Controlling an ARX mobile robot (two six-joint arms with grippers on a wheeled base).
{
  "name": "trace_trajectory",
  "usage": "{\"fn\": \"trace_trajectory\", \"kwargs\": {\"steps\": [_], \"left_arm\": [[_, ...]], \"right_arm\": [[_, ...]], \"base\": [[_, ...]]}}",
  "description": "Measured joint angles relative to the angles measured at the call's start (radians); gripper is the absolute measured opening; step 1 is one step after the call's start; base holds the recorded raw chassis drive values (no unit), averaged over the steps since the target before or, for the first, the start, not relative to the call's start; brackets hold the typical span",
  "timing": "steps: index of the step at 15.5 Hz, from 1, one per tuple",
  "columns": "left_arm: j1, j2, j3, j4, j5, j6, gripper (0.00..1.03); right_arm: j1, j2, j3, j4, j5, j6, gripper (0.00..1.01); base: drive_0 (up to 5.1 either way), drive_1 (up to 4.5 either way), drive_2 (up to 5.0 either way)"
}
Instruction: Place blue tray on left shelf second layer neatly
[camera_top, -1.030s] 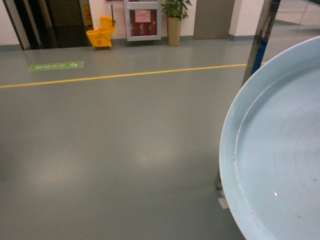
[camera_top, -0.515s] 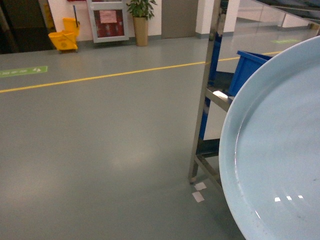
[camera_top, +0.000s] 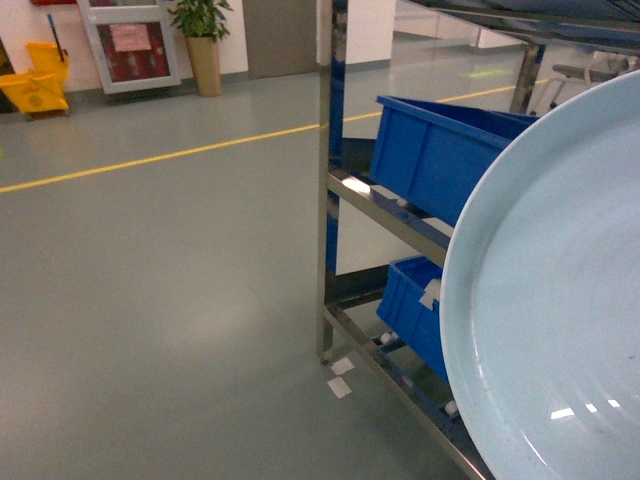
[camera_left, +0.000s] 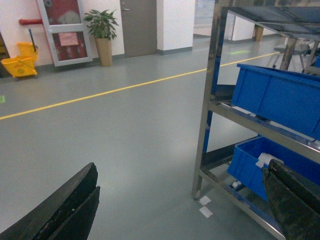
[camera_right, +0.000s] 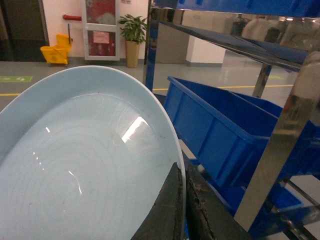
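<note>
A grey-green floor (camera_top: 160, 290) with a yellow line (camera_top: 160, 155) runs back to a wall where a yellow mop bucket (camera_top: 35, 88) and a potted plant (camera_top: 203, 40) stand. The blue tray (camera_top: 560, 300) fills the right of the head view, carried aloft and tilted, well off the floor and not yet on any tier. The right gripper (camera_right: 182, 210) pinches its rim, dark fingers closed on either side of the edge. The left gripper (camera_left: 180, 210) holds nothing, its two dark fingers (camera_left: 65, 210) spread wide at the frame's lower corners. Beside the tray stands the stainless steel rack (camera_top: 325, 180), whose left shelf second layer (camera_top: 395, 222) already carries a deep blue crate (camera_top: 440, 150); another blue crate (camera_top: 415, 305) sits on the tier below. The free space left on that layer cannot be judged from here. The likely trouble is threefold: a one-edge pinch on a glossy dish could let it swing or slip; the wide tray could clip the upright or the crate as it goes in; and, set down partly on the crate's rim, it would rest crooked rather than neat.
</note>
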Motion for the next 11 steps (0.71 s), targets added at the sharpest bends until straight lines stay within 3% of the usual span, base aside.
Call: {"fn": "trace_trajectory", "kwargs": {"steps": [11], "left_arm": [[0.000,0.000,0.000,0.001,-0.003,0.000,0.98]], "right_arm": [[0.000,0.001,0.000,-0.001,-0.003,0.000,0.02]], "base": [[-1.7,-1.73,-1.7]]}}
